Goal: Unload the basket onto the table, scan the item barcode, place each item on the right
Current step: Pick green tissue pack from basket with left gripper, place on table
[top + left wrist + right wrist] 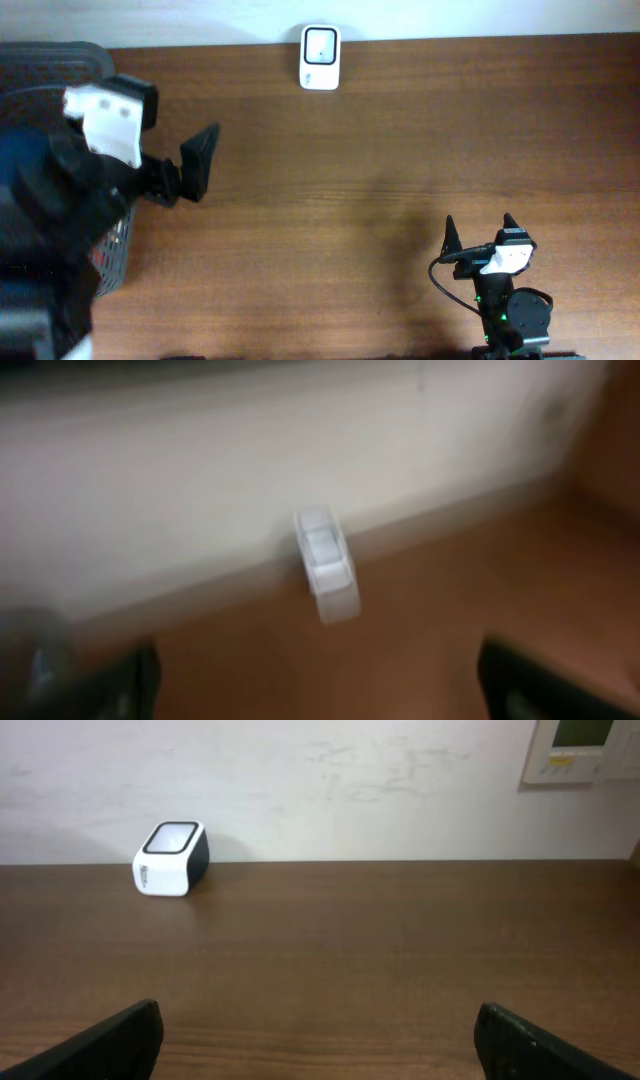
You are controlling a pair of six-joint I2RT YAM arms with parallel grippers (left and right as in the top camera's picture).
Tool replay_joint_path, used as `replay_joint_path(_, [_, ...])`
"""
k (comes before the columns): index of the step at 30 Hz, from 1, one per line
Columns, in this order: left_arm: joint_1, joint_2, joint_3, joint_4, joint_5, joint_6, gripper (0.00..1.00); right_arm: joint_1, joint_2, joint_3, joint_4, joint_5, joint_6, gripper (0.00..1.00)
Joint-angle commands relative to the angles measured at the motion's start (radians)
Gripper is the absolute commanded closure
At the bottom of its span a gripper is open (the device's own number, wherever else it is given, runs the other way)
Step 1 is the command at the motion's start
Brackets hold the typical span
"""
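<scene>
A small white scanner box (320, 57) stands at the table's far edge, against the wall. No item or barcode shows in any view. My left gripper (205, 150) hovers over the table's left side, open and empty, pointing toward the scanner box (327, 565), which is blurred in the left wrist view; its dark fingertips (540, 685) sit wide apart at the bottom corners. My right gripper (480, 235) rests near the front right, open with nothing between its fingers (110, 1045). It faces the scanner box (171, 858) far off at the left.
A dark mesh basket (50, 60) stands at the table's left edge, mostly covered by my left arm. A white wall panel (585, 750) hangs at the upper right of the right wrist view. Bare brown wood (400, 150) lies between the two grippers.
</scene>
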Motion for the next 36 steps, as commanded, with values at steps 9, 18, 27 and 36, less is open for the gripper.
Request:
replay_joint_path(9, [0.597, 0.525, 0.457, -0.246, -0.274, -0.501, 0.01, -0.001, -0.008, -0.007, -0.005, 0.001, 0.011, 0.01])
replay_joint_path(18, [0.644, 0.845, 0.423, -0.548, -0.413, -0.456, 0.01, -0.001, -0.008, -0.007, -0.005, 0.001, 0.011, 0.02])
replay_joint_path(27, [0.587, 1.054, 0.31, -0.422, -0.471, -0.519, 0.31, -0.001, -0.008, -0.007, -0.005, 0.001, 0.011, 0.01])
replay_joint_path(36, [0.588, 1.065, 0.186, -0.377, -0.55, -0.628, 1.0, -0.001, -0.008, -0.007, -0.005, 0.001, 0.011, 0.02])
